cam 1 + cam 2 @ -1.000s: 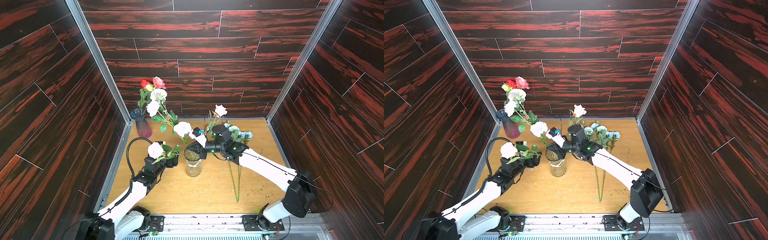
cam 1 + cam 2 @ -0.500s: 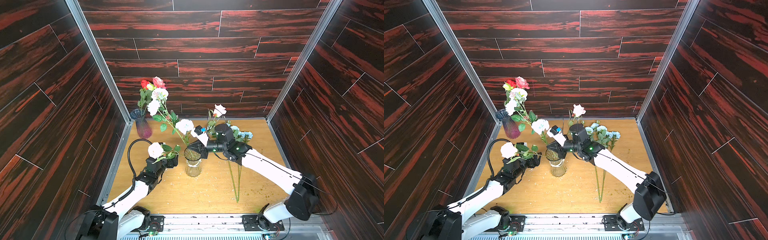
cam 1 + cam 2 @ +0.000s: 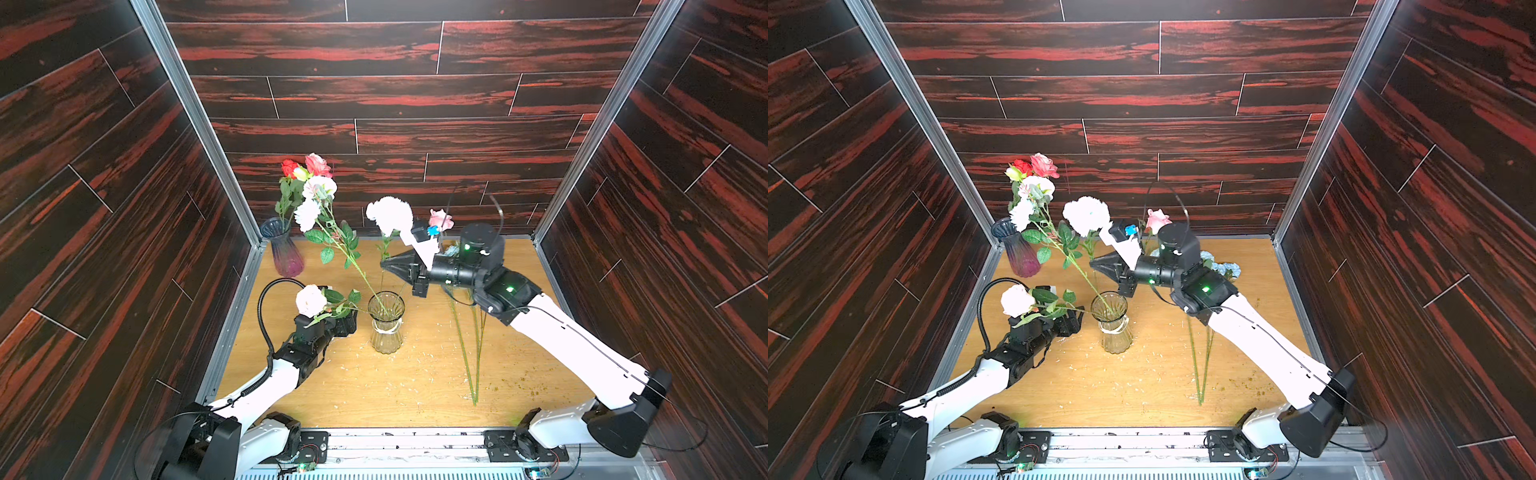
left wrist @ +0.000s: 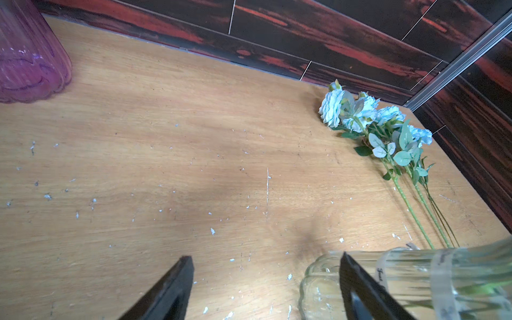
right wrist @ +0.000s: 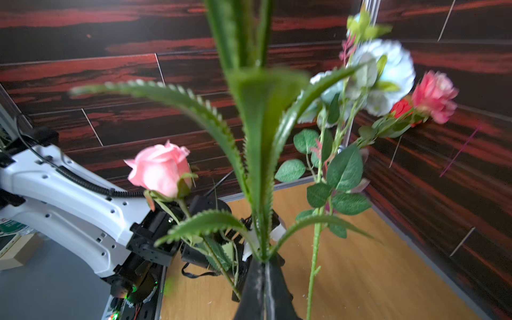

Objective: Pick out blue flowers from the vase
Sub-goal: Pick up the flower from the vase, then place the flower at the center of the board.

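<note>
Our right gripper (image 5: 265,270) is clamped fully shut on the green stem of a pale ruffled flower (image 3: 390,214). The serrated leaves fan out right above its tips and the bloom stands higher up. The bloom reads white from above, and we cannot tell whether it carries a blue tint. Below the tips the thin stem runs down toward the mouth of the clear glass vase (image 3: 386,328). Whether its foot has cleared the rim is hidden, so we judge that the lift should go straight up along the stem, slowly and with a firm grip. The leafy spray (image 3: 318,189) leaning out of the same vase passes close beside the gripper and could snag. Our left gripper (image 4: 266,259) is spread wide and holds nothing. The vase sits just beside its one finger, not between the two. Closing in there to steady the glass would help, though the cream-pink rose (image 3: 311,300) droops over its wrist. The blue flowers (image 4: 360,116) already lie on the table behind the right gripper, under its forearm. That is where we should lay this stem if it belongs with them.
</note>
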{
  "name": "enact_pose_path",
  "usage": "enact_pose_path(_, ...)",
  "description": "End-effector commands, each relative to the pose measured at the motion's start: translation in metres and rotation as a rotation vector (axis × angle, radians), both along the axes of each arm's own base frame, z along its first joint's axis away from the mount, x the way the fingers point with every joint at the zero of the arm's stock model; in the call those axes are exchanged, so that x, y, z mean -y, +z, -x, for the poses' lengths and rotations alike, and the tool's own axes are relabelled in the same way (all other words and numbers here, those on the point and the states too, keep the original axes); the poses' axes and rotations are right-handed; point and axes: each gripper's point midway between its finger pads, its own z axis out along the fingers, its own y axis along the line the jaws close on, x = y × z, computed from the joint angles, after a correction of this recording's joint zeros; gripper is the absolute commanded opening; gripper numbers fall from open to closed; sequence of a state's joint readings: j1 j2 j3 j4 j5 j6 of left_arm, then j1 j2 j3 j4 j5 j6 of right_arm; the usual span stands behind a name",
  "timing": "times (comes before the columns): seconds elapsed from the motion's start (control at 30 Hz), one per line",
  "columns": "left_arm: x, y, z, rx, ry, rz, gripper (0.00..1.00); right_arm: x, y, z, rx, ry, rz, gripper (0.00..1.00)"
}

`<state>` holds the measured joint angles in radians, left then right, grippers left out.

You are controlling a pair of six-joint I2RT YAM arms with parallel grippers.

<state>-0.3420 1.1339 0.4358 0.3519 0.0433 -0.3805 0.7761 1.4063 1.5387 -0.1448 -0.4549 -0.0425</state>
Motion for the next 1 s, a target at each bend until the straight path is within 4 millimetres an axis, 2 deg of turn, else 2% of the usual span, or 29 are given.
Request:
enact_pose_path(0.0,0.002,0.013,-0.007,0.032,0.000,-0.003,0.84,0.016,0.036,0.014,0.039,-0.018,-0.035,0.00)
enact_pose_path(0.13,0.003,0.013,-0.007,0.030,-0.002,-0.003,0.84,0.028,0.061,0.024,0.053,-0.027,-0.049,0.00)
enact_pose_path(0.27,0.003,0.013,-0.007,0.028,-0.003,-0.004,0.84,0.038,0.076,0.032,0.044,-0.038,-0.054,0.00)
enact_pose_path(0.47,0.003,0.013,-0.008,0.026,-0.004,-0.004,0.84,0.059,0.081,0.042,0.010,-0.094,-0.053,0.00)
enact_pose_path(0.57,0.003,0.013,-0.007,0.029,-0.003,-0.004,0.84,0.074,0.070,0.039,-0.019,-0.176,-0.031,0.00)
enact_pose_path(0.7,0.003,0.013,-0.007,0.030,-0.003,-0.002,0.84,0.101,0.042,0.034,-0.059,-0.311,-0.017,0.00)
enact_pose_path(0.83,0.003,0.013,-0.007,0.029,-0.003,-0.004,0.84,0.141,0.005,0.019,-0.101,-0.532,0.007,0.00)
enact_pose_path(0.97,0.003,0.012,-0.008,0.025,-0.002,-0.004,0.84,0.184,-0.022,0.011,-0.160,-0.690,-0.007,0.00)
